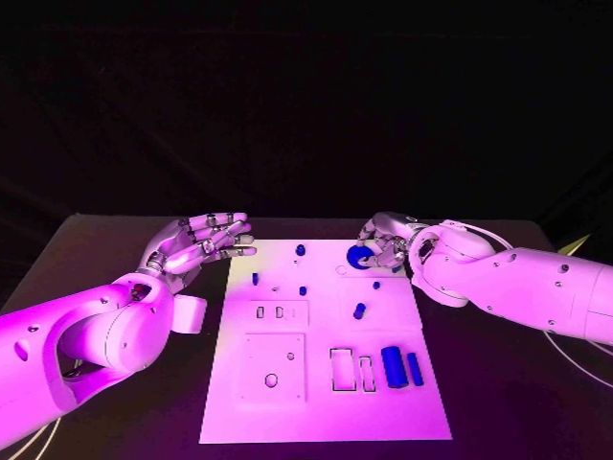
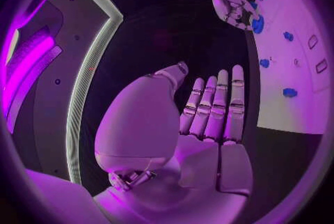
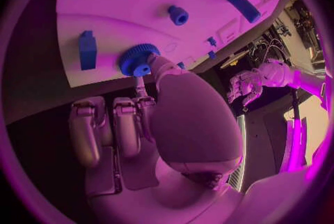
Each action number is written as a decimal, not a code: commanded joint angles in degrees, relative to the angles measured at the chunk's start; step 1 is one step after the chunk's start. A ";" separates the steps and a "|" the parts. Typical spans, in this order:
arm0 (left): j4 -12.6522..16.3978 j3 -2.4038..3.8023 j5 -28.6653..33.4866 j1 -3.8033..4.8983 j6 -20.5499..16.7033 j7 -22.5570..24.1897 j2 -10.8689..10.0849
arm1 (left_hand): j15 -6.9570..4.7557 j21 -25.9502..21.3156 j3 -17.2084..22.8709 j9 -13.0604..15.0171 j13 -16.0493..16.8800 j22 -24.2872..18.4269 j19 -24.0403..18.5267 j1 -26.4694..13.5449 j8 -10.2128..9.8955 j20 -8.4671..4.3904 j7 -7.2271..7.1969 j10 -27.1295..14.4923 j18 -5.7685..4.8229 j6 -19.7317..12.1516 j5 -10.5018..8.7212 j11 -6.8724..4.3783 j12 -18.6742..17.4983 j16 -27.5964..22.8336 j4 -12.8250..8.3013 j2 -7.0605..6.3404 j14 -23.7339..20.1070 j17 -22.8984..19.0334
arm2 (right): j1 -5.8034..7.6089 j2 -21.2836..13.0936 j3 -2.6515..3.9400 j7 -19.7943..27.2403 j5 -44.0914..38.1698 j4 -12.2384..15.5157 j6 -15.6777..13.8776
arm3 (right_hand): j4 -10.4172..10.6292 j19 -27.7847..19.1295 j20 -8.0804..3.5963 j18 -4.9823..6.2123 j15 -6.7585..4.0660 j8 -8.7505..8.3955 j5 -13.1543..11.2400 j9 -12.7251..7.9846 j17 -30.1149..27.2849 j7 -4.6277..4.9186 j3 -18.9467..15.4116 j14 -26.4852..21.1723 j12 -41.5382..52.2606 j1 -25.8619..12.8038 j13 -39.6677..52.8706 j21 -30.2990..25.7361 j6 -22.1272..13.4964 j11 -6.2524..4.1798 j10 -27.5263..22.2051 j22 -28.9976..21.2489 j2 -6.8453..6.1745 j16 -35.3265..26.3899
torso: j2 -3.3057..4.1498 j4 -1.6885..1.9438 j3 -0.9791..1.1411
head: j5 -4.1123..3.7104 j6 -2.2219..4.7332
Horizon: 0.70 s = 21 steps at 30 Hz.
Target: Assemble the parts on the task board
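Note:
The white task board (image 1: 321,402) lies in the middle of the black table. At its far right corner my right hand (image 1: 385,245) pinches a round blue toothed knob (image 1: 359,256) between thumb and finger; the right wrist view shows the knob (image 3: 138,59) at the board's edge. My left hand (image 1: 199,244) hovers open off the far left corner, holding nothing, and its fingers (image 2: 217,104) lie straight. Small blue pegs (image 1: 301,250) (image 1: 359,310) stand on the board. Two long blue pieces (image 1: 394,366) lie near the right edge.
The board has rectangular recesses (image 1: 343,369) and an oval hole (image 1: 271,380) on its near half. A blue block (image 3: 88,49) and a short blue cylinder (image 3: 178,14) sit close to the knob. A cable (image 1: 583,369) runs over the table on the right.

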 commanded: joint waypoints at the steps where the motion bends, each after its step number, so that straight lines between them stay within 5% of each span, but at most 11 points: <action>1: 0.02 0.05 0.10 0.07 1.14 0.28 0.16 | 0.31 0.24 0.28 -0.09 -0.05 0.00 0.10 -0.63 0.16 -0.13 3.32 0.08 0.66 -0.43 -0.32 0.24 0.07 0.00 0.01 -0.08 -0.11 0.05 | -0.16 -0.06 -0.06 1.05 -3.26 0.80 -4.10 | -0.02 5.99 -0.26 -0.82 -0.46 0.63 0.05 0.15 12.81 -0.82 0.69 5.48 0.41 -0.47 10.81 0.25 2.07 -0.38 2.07 15.05 -0.53 0.29 | -0.04 0.08 0.00 | 0.00 0.06; 21: 0.09 0.05 0.10 0.07 1.51 0.29 0.18 | 0.31 0.25 0.32 -0.09 -0.04 -0.01 0.08 -0.80 0.20 -0.13 3.37 0.13 0.66 -0.41 -0.36 0.25 0.09 -0.01 0.02 -0.05 -0.09 0.11 | -0.15 1.48 -0.08 -0.45 -13.31 7.18 -8.84 | -0.46 5.99 -0.41 -0.82 -0.59 0.58 0.02 0.01 13.03 -0.95 2.40 5.53 0.69 -1.19 11.08 0.25 2.38 -0.52 2.36 15.05 -1.28 0.35 | -0.04 0.01 -0.07 | 0.02 -0.03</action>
